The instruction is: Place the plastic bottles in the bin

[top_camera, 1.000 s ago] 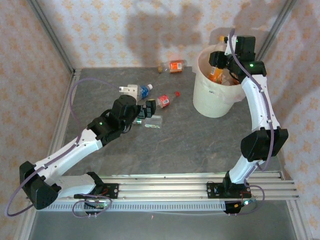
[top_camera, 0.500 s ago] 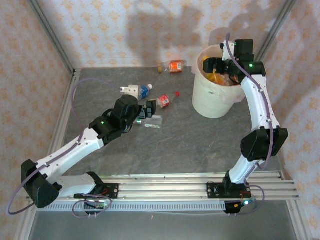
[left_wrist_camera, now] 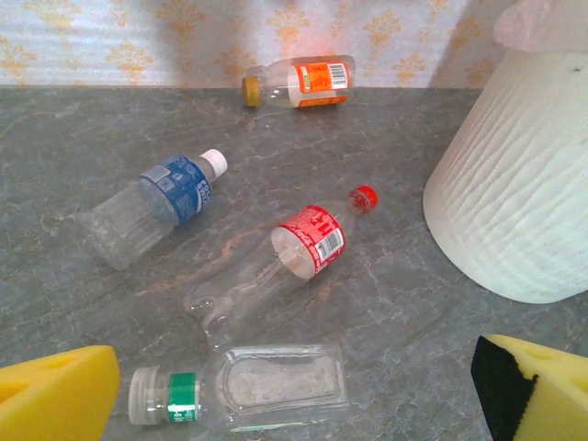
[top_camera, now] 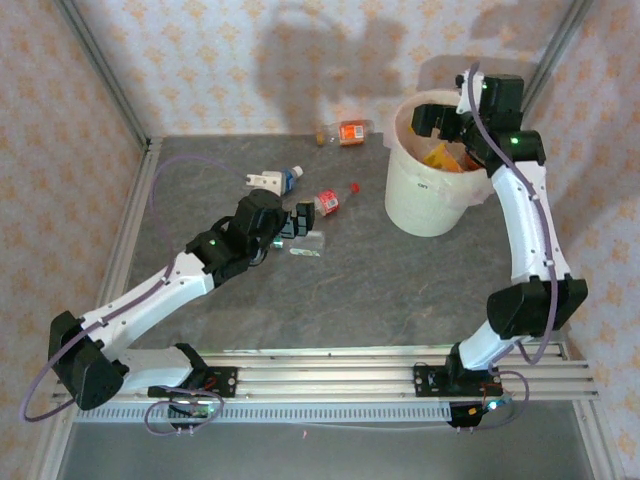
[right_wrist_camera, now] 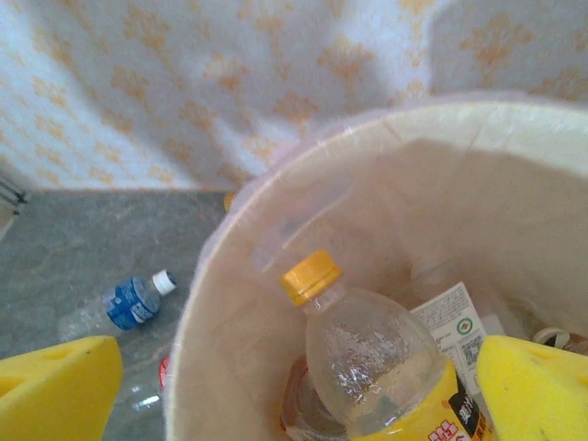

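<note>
Inside bin, bottle seemingly dropped, right jaws reopened

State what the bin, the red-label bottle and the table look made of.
Bin: likely plastic, matte cream, with a finely rippled wall.
Red-label bottle: thin clear plastic, glossy, see-through and dented.
Table: grey, veined, stone-look surface, maybe laminate.

A second ago the right pincer held a bottle with a yellow cap tight over the bin. Now its jaws have swung wide apart and the bottle has dropped. It lies inside the bin, on top of other bottles. The right arm has also lifted up a little. The left pincer has slid a tiny bit closer to the bottles on the counter.
</note>
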You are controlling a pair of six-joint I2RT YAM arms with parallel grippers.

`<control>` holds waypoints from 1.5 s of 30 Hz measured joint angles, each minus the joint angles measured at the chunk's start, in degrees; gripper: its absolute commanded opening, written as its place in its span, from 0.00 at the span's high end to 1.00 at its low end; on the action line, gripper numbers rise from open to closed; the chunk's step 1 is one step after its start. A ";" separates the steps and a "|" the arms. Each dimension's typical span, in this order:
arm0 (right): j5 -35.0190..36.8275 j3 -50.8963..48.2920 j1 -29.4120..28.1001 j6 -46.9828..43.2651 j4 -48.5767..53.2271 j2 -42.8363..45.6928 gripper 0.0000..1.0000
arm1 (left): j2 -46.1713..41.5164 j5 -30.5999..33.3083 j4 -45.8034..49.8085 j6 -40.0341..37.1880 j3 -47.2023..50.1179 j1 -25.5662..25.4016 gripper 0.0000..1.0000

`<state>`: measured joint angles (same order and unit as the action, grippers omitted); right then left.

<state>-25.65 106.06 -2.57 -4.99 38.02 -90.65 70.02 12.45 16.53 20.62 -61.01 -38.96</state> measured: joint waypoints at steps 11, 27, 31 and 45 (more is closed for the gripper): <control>-2.34 -7.80 -0.83 4.85 -5.90 6.91 0.01 | -0.33 4.28 1.11 2.43 0.00 0.31 0.00; -6.47 -27.76 -23.06 -7.69 -11.76 20.57 0.01 | 0.31 7.67 7.32 17.31 0.83 9.11 0.00; -5.86 -31.87 -26.75 -10.64 -11.93 19.15 0.01 | 1.51 6.38 7.89 19.76 1.62 11.08 0.00; 2.91 -41.20 -38.23 -17.90 -13.97 10.16 0.00 | 10.10 -4.07 6.08 22.18 3.13 15.13 0.00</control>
<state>-22.74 64.86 -40.80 -22.90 24.05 -80.49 80.12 8.38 22.61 42.81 -57.89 -23.83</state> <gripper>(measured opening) 0.998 0.999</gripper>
